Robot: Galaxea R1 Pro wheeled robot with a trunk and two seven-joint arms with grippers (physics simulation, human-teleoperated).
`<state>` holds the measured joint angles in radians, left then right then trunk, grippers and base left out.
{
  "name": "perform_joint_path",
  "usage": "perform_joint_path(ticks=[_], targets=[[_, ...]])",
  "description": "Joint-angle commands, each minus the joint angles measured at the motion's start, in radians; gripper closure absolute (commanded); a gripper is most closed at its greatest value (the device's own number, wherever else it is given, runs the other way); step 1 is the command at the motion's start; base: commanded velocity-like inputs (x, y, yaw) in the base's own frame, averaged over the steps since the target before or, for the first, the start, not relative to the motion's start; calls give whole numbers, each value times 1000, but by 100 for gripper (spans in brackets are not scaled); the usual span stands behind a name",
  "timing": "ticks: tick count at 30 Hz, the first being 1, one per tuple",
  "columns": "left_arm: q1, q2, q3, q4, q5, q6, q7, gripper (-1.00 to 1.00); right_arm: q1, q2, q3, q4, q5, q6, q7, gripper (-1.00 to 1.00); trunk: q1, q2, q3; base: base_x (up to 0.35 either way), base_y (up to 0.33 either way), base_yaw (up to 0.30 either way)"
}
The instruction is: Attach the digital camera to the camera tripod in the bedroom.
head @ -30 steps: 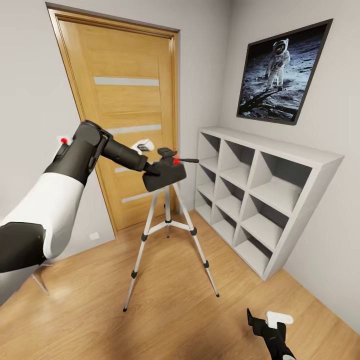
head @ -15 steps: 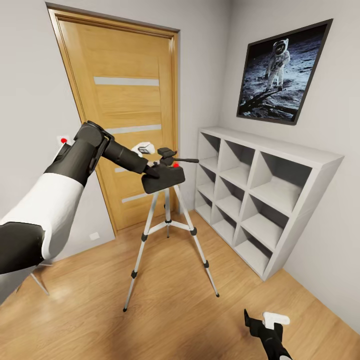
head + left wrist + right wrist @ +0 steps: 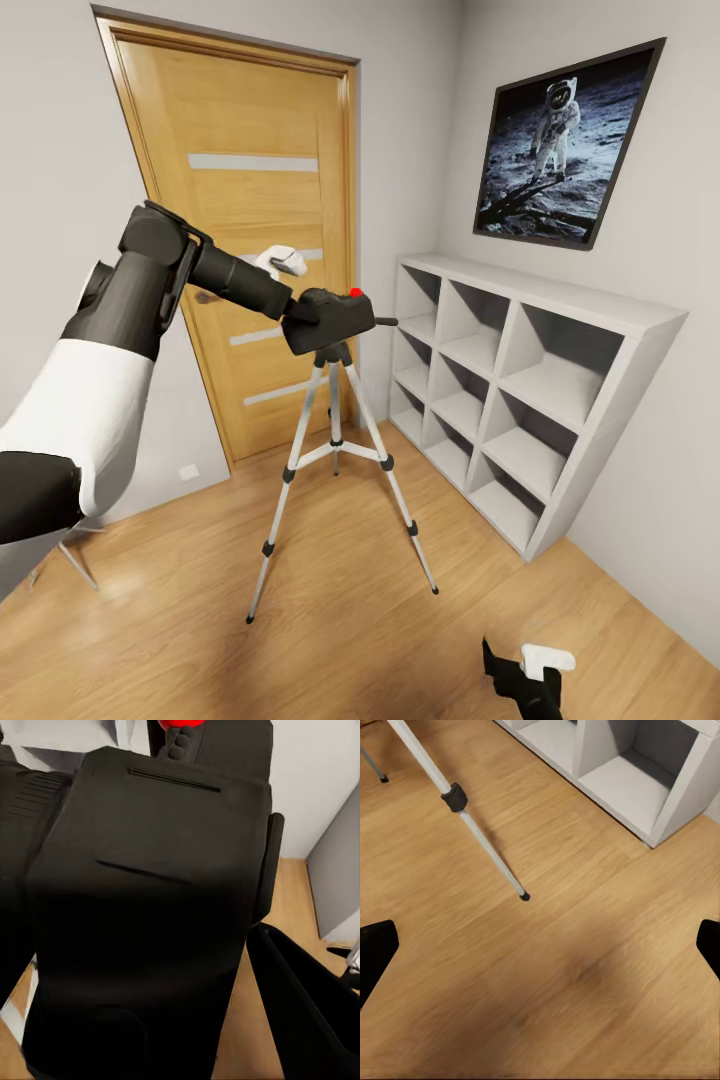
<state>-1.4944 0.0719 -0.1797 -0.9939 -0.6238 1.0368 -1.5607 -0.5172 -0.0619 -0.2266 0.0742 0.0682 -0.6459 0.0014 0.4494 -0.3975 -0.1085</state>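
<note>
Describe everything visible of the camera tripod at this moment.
The camera tripod stands upright on the wood floor before the oak door, its three silver-white telescoping legs spread, with black joints, feet and centre braces. A black pan handle pokes out toward the white shelving. The matte-black digital camera, red button up, sits right over the tripod's head, held by the left gripper; whether it is seated cannot be told. One leg and foot also show in the right wrist view.

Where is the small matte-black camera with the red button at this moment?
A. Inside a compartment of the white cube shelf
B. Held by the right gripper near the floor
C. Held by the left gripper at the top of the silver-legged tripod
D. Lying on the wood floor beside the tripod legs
C: the small matte-black camera is clamped in the left gripper directly over the head of the silver-legged tripod.
</note>
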Motion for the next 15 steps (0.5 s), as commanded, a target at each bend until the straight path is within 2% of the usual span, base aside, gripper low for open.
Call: perform_joint_path(ticks=[1,7,9,15], targets=[[-3,1,-1,-8,-10,10,-10,100,6,5,-8,5,7,-6,0,-100,1,-2,-2,0,0,0],[-4,3,-1,-15,-10,10,-10,100,30,19,-8,5,7,-4,0,-100,1,-2,-2,0,0,0],[8,-7,10,-27,-3,10,-10,100,35,7,-16,7,-5,-3,-11,-100,1,-2,-2,0,0,0],[41,-16,43,-60,-3,10,-10,100,36,-26,-17,7,-8,-5,-17,-100,1,-2,-2,0,0,0]])
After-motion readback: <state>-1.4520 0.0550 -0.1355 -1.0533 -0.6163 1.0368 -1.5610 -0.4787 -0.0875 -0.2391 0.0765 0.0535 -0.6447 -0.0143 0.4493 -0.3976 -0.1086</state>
